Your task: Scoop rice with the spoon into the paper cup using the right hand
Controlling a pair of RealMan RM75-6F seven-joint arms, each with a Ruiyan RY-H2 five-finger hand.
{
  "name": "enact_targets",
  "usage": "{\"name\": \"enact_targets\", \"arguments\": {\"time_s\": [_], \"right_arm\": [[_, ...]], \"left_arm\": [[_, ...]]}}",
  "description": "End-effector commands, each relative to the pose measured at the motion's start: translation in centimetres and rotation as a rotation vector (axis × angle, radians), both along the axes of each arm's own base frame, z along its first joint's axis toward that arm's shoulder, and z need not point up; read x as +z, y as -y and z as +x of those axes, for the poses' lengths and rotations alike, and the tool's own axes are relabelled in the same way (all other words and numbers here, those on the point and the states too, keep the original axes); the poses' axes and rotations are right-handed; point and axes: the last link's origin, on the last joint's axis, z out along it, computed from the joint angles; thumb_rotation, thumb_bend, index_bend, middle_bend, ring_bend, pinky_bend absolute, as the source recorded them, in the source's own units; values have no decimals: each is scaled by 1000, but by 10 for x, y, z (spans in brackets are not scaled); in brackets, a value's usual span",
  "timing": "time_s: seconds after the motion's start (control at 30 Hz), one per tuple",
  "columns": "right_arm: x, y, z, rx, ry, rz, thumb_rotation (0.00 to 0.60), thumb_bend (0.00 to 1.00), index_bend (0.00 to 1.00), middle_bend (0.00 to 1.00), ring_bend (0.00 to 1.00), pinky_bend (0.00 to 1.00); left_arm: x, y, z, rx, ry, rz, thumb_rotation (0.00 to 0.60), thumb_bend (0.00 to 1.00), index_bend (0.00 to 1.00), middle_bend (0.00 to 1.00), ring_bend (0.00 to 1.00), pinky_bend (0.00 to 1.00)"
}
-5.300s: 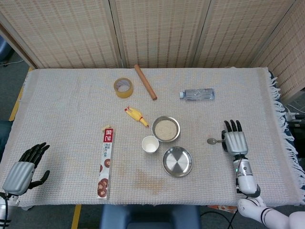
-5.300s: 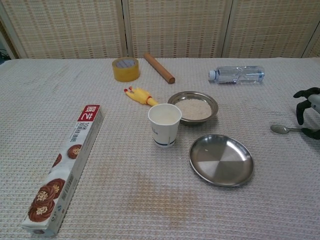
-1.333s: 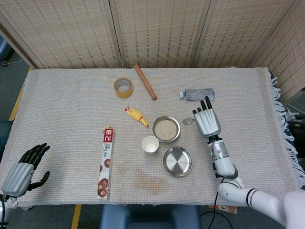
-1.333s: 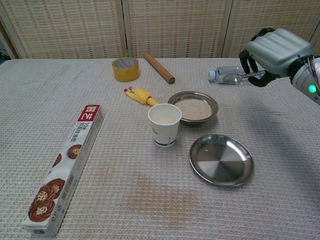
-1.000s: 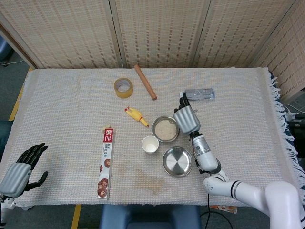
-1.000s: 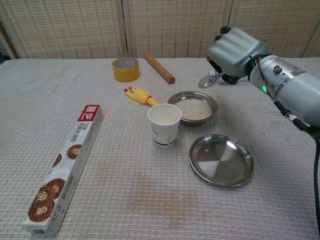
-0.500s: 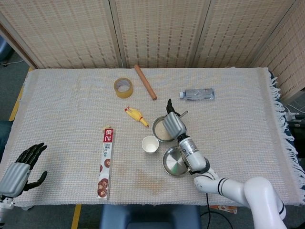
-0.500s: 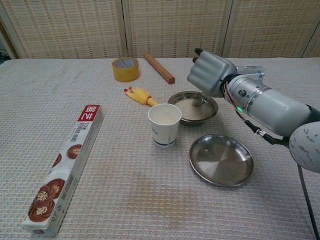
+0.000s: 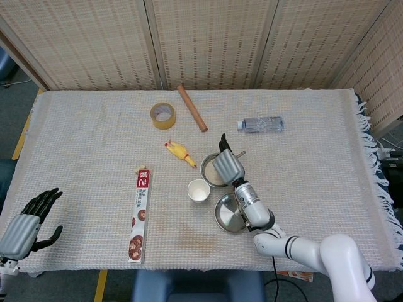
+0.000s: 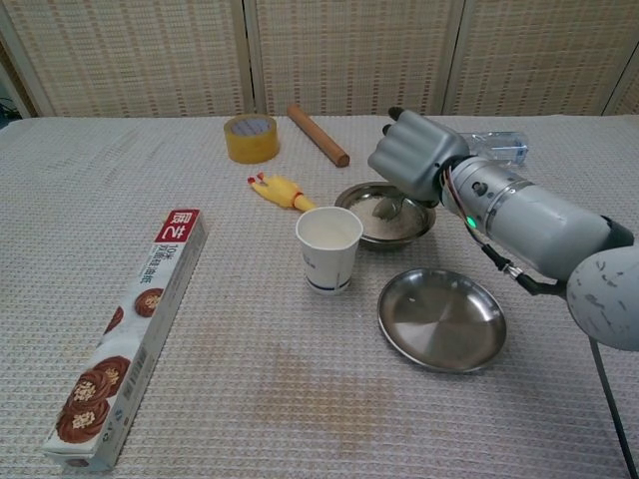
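Spoon, stiff and thin, is gripped by right hand over loose rice; light paper cup judged easily tipped.

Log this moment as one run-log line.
phase: scooping | right hand: holds spoon, bowl end in rice bowl | paper cup: upright beside it | left hand: idle

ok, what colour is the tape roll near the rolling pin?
Yellow. The tape roll shows best in the chest view, left of the rolling pin.
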Motion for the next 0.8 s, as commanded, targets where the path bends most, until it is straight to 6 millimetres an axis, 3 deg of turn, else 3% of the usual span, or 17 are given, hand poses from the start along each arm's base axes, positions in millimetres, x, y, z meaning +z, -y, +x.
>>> {"name": "enact_targets", "arguments": {"time_s": [0.03, 0.5, 0.8], "right_arm": [[0, -1, 0, -44, 68, 19, 600, 337, 819, 548, 183, 106], [-9, -7, -4, -186, 250, 98, 600, 337, 820, 548, 185, 106], [9, 1, -7, -235, 358, 66, 600, 337, 820, 548, 185, 106]], "left_arm": [[0, 0, 0, 0, 0, 2, 600, 415, 0, 0, 0, 127], [1, 2, 1, -7, 1, 5, 600, 413, 0, 0, 0, 126], [2, 2, 1, -10, 13, -2, 600, 414, 0, 0, 0, 127]]}}
